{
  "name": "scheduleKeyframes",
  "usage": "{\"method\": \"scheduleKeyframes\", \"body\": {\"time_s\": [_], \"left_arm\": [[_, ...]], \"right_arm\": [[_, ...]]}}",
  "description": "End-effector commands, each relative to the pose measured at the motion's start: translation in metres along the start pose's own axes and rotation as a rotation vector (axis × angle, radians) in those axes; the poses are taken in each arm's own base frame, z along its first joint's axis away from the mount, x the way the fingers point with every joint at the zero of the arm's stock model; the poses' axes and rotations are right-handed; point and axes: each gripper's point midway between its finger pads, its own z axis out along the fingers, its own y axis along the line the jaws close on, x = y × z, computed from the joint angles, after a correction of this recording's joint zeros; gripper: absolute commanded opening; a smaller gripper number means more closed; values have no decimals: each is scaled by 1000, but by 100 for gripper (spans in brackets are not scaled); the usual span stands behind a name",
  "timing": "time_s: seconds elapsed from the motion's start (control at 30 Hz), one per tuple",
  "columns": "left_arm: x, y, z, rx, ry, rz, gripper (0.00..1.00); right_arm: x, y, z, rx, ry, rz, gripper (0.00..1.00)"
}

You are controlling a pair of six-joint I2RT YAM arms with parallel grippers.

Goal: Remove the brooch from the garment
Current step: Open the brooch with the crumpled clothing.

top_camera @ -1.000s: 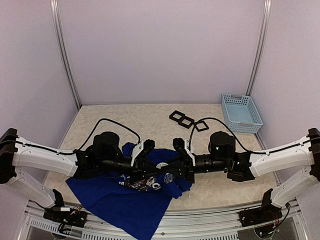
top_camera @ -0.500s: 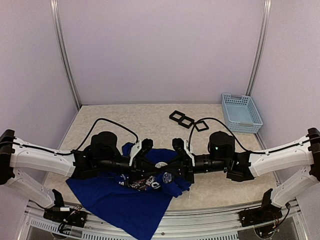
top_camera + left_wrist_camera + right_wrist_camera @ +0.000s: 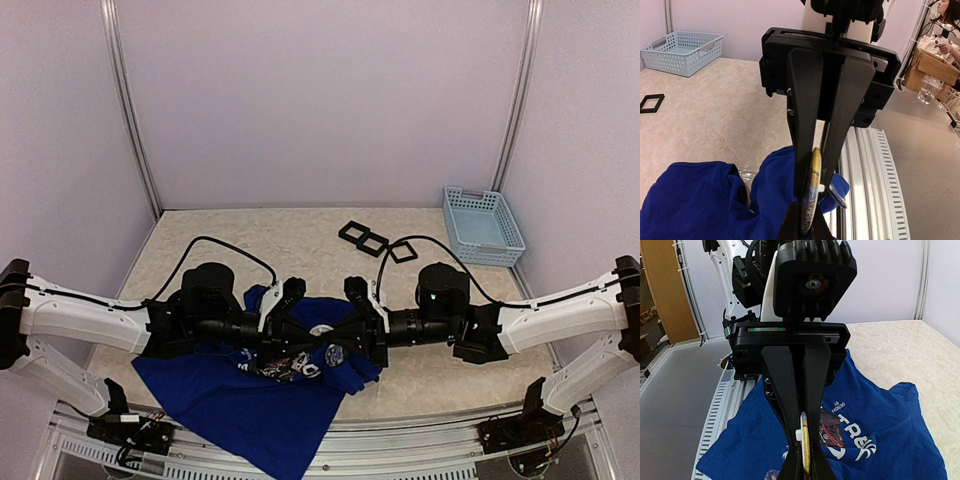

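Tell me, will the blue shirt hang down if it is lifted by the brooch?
Probably floppy: the shirt lies in soft folds and drapes over the table edge. It looks thin, so it may rise with the brooch.

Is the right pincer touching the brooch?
Touching. The right wrist view shows the right pincer shut on the brooch, whose gold edge is clamped with no gap on either side, above the blue T-shirt.

I operate remotely in a robotics lab test cell. Plain lilac panel walls (image 3: 320, 100) on aluminium posts (image 3: 128, 110) enclose a stone-patterned table (image 3: 250, 235). Two white-and-black robot arms (image 3: 90, 315) are bolted to an aluminium rail (image 3: 400, 442). Outside the cell, a person (image 3: 946, 15) sits beside a cardboard box (image 3: 934, 67).
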Motion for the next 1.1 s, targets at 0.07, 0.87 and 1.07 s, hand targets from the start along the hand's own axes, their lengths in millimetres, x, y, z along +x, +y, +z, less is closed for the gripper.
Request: {"method": "scheduleKeyframes", "body": {"time_s": [0.07, 0.87, 1.07], "left_arm": [[-12, -4, -2, 11, -39, 27, 0], [-2, -18, 13, 58, 18, 62, 0], [2, -15, 16, 51, 32, 54, 0]], "right_arm": [[11, -16, 5, 90, 41, 42, 0], [51, -64, 20, 329, 205, 157, 0], [49, -54, 24, 266, 195, 146, 0]]}}
